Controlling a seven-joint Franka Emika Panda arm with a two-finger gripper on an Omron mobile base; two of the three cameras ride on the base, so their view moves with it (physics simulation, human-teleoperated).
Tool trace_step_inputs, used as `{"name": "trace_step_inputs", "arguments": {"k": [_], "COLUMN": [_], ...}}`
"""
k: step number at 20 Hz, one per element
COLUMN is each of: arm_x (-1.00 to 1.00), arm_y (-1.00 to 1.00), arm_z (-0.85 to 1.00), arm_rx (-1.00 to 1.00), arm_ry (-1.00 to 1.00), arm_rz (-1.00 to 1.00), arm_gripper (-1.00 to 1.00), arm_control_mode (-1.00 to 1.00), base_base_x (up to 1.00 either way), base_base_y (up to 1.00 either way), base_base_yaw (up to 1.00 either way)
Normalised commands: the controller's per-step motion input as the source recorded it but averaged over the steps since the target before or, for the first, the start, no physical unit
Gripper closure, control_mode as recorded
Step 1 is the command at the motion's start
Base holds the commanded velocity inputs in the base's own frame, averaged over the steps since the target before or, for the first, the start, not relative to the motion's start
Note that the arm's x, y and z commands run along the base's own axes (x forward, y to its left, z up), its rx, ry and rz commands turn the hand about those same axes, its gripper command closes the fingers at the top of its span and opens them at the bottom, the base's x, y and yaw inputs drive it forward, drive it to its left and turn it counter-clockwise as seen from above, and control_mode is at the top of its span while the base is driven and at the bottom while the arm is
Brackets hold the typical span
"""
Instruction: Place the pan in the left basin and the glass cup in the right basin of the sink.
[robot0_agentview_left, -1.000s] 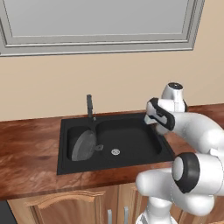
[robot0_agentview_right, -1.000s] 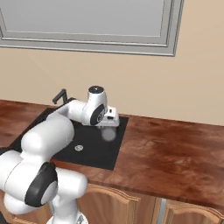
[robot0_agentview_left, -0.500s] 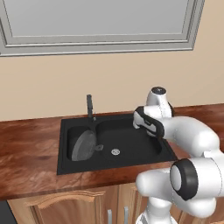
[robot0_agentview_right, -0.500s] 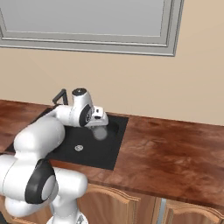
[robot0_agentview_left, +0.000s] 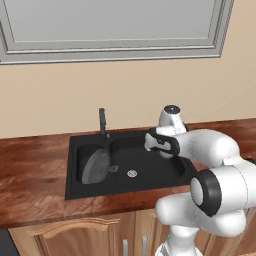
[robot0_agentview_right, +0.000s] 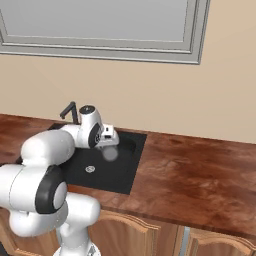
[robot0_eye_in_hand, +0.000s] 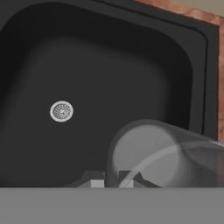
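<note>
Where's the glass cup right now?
The glass cup hangs in the gripper above the right basin, right of its silver drain in the right base view.

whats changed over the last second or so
The hand, shut on the glass cup, has swung left from the sink's right edge and now holds the cup over the right basin, near the drain. Nothing was let go. The pan stays leaning in the left basin; the faucet is unchanged.
</note>
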Motion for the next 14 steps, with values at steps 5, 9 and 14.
{"name": "trace_step_inputs", "arguments": {"k": [5,9,14], "arm_x": [0.2,0.16,0.21], "arm_y": [0.13,0.13,0.07], "arm_z": [-0.3,-0.34,-0.34], "arm_rx": [0.0,0.0,0.0], "arm_ry": [0.0,0.0,0.0], "arm_rz": [0.04,0.03,0.0], "arm_gripper": [1.0,1.0,1.0], "arm_control_mode": [-1.0,-1.0,-1.0], "base_base_x": [0.0,0.0,0.0], "base_base_y": [0.0,0.0,0.0], "base_base_yaw": [0.0,0.0,0.0]}}
